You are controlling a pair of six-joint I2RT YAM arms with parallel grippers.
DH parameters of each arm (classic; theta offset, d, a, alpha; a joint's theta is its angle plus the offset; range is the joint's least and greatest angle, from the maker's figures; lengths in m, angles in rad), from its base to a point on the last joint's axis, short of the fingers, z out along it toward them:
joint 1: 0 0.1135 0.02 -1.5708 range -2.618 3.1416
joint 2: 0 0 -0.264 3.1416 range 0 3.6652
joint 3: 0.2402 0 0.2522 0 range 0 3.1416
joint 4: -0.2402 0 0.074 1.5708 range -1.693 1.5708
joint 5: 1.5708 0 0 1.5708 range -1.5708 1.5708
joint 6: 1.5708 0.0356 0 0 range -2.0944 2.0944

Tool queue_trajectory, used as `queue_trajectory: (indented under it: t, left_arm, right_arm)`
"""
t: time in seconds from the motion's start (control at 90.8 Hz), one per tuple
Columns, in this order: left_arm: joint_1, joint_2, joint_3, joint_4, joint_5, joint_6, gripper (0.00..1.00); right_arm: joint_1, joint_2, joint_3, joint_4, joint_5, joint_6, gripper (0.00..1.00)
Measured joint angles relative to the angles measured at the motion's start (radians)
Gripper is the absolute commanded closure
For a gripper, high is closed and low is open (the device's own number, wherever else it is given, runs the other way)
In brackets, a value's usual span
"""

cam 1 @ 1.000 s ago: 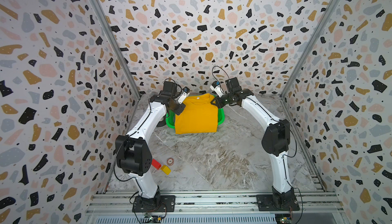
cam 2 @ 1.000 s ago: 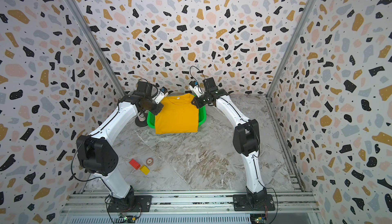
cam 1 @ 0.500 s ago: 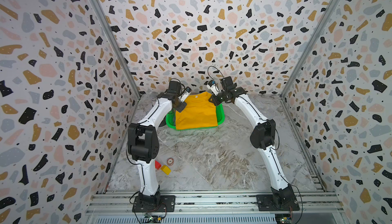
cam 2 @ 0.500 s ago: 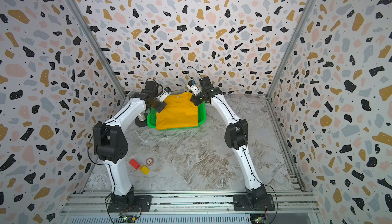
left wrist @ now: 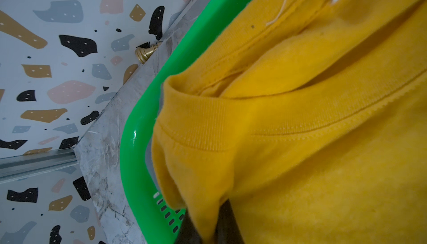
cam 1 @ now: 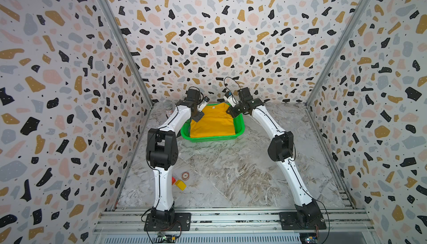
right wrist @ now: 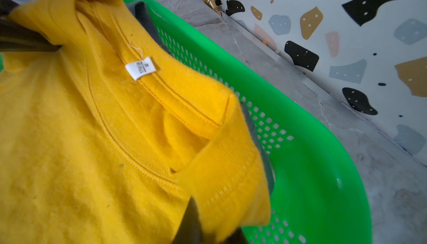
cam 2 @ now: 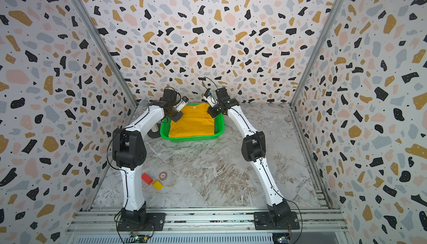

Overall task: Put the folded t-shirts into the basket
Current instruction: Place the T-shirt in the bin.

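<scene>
Marbled counter, far end: mustard t-shirt fills green basket; left fingers and right fingers clamp its far collar corners.

Both arms stretch forward, elbows raised; the left gripper and right gripper each pinch the mustard yellow t-shirt.

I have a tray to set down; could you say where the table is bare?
Bare: table middle, between basket, left arm and right arm. Crowded: the back, where left claw and right claw grip the yellow t-shirt; blocks beside the left arm.
</scene>
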Motion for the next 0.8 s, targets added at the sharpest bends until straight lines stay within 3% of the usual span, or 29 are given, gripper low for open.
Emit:
queue_trajectory:
  t: [0.264,0.484,0.804]
  left_arm:
    - [0.000,0.066,0.095,-0.010,-0.019,-0.001,1.00]
    - [0.000,0.091,0.099,-0.011,-0.023,-0.008,1.00]
    - [0.008,0.074,0.068,-0.015,-0.041,-0.028,0.61]
  right_arm:
    - [0.001,0.053,0.048,0.029,0.046,-0.029,0.99]
    - [0.006,0.086,0.051,0.043,0.076,-0.051,0.89]
    - [0.002,0.077,0.051,0.027,0.103,-0.083,0.54]
